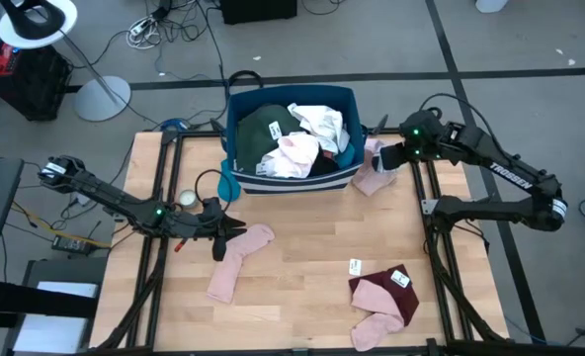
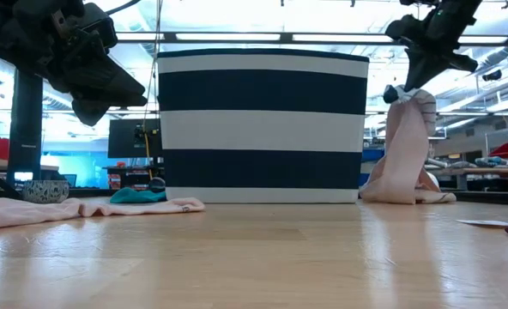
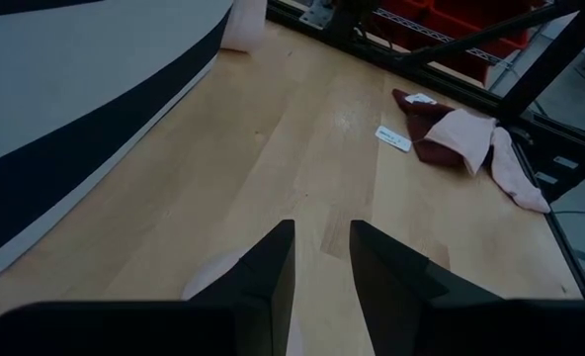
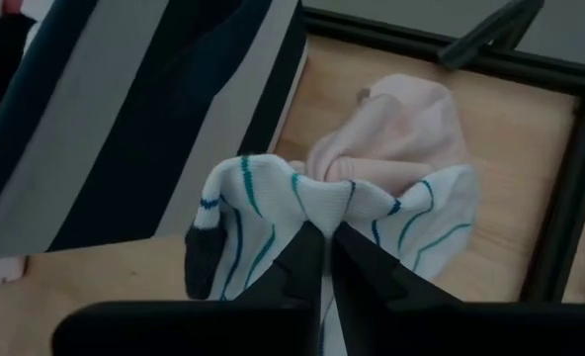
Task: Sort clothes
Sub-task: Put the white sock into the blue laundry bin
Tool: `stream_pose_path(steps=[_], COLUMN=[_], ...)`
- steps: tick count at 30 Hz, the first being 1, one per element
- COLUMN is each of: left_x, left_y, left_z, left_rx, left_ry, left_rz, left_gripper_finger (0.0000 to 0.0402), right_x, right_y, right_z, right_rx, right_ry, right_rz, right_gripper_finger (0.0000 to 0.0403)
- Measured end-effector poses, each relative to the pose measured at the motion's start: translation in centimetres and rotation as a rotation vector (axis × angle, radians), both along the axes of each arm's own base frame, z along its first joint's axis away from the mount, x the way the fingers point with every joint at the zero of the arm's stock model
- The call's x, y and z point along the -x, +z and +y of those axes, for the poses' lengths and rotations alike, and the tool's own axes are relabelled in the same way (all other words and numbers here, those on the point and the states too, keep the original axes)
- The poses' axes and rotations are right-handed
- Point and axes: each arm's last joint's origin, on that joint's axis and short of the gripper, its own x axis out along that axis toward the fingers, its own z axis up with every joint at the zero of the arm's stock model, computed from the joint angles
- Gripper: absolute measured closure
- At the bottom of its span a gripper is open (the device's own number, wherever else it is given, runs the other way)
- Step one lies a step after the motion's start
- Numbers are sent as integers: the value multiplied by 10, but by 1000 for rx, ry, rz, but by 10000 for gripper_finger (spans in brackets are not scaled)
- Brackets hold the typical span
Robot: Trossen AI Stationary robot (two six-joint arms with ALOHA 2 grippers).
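Observation:
The dark blue white-striped bin [image 1: 235, 138] at the table's far middle holds green, white and pink clothes. To the right of the bin, my right gripper [image 4: 324, 240] is raised and shut on a white sock with teal stripes [image 4: 248, 198]. A pale pink piece [image 2: 402, 163] is bunched with it and hangs down to the table. My left gripper [image 3: 322, 282] hovers open above the table's left side, over one end of a pink sock [image 1: 239, 261] that lies flat. A maroon piece [image 1: 396, 289] and another pink sock [image 1: 372, 328] lie at the near right. My right gripper pinches a gathered fold of the white striped sock [image 4: 317, 210] between its two fingers, slanting down from above. The sock bunches up around the fingertips. The pink piece hangs below them, its lower end [image 2: 408, 196] resting on the table beside the bin; whether the fingers also pinch it, I cannot tell.
A white tag [image 1: 356, 267] lies on the wood near the maroon piece. A teal item [image 2: 138, 196] and a small round bowl [image 1: 187, 200] sit left of the bin. Black frame rails [image 1: 433, 247] run along both table sides. Bare wood lies at the near middle.

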Motion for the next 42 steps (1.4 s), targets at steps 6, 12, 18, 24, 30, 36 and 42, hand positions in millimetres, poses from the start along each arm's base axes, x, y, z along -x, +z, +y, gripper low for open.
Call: stream_pose_path(steps=[6, 12, 18, 24, 30, 36, 42], left_x=[0, 0, 0, 0, 0, 0, 0], left_y=[0, 0, 0, 0, 0, 0, 0], left_z=[0, 0, 0, 0, 0, 0, 0], left_rx=[0, 0, 0, 0, 0, 0, 0], left_ry=[0, 0, 0, 0, 0, 0, 0], left_rz=[0, 0, 0, 0, 0, 0, 0], left_gripper_finger=[296, 296, 296, 296, 296, 296, 296], right_x=[-1, -2, -3, -3, -4, -4, -7], right_y=[0, 2, 3, 3, 3, 3, 2], right_z=[0, -1, -2, -2, -2, -2, 3], right_rx=[4, 25, 36, 38, 33, 30, 8], right_ry=[1, 11, 16, 21, 27, 29, 68], right_rz=[-7, -23, -32, -29, -31, -31, -44], right_gripper_finger=[383, 373, 364, 363, 376, 388, 399])
